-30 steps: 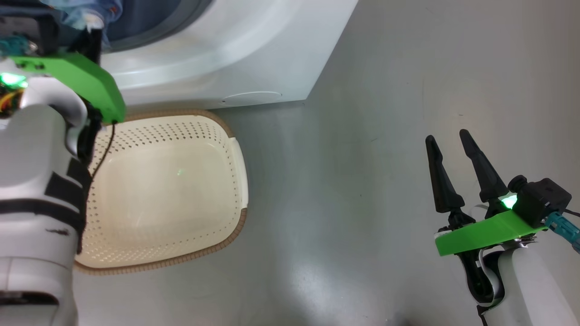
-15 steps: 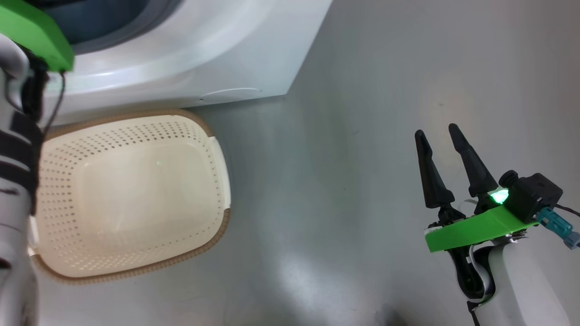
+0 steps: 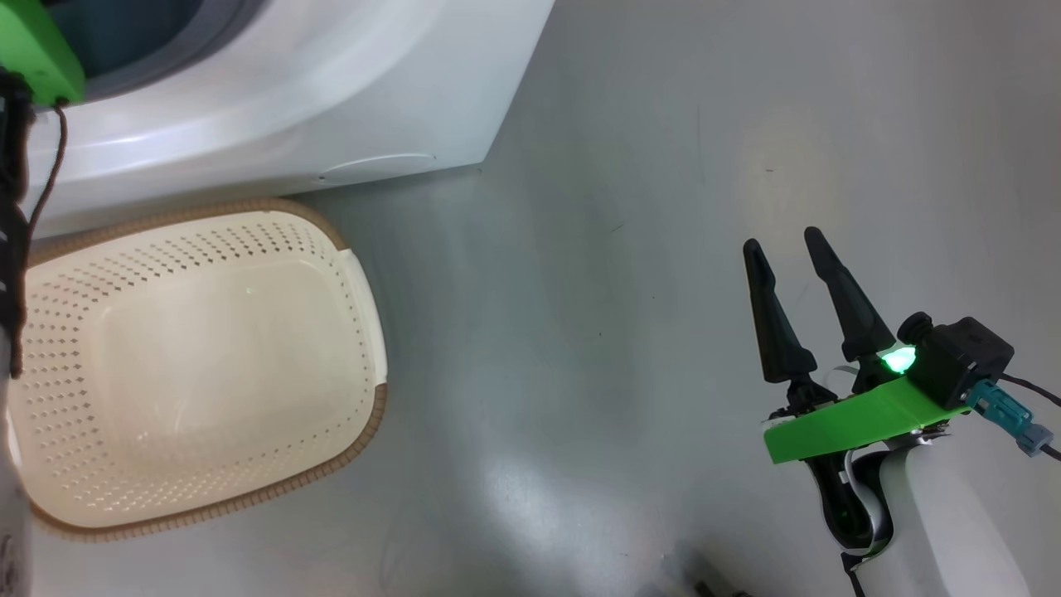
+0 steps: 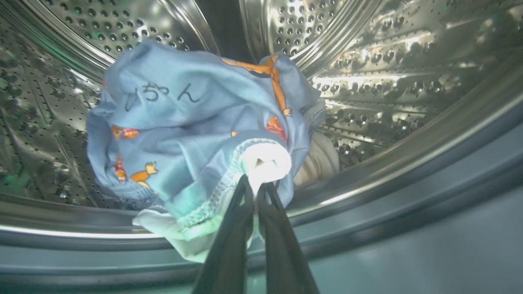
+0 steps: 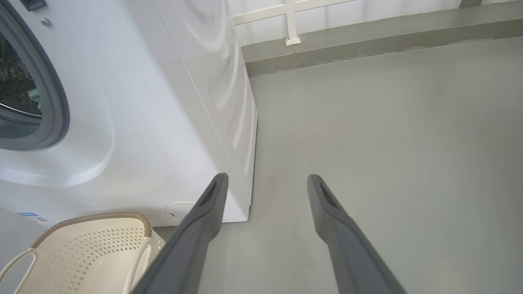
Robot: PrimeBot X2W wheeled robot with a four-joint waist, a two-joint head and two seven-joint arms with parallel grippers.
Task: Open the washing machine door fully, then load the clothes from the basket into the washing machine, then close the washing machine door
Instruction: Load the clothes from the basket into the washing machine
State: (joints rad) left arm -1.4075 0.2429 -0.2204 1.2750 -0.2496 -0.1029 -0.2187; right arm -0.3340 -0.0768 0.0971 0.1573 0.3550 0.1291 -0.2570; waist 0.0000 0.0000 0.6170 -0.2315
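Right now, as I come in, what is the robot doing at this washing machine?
The robot is loading laundry. Its left gripper is shut on the clothes, a light-blue printed bundle, and holds them inside the steel drum of the washing machine. The basket on the floor in front of the machine has no clothes in it. The right gripper is open above the floor and holds nothing.
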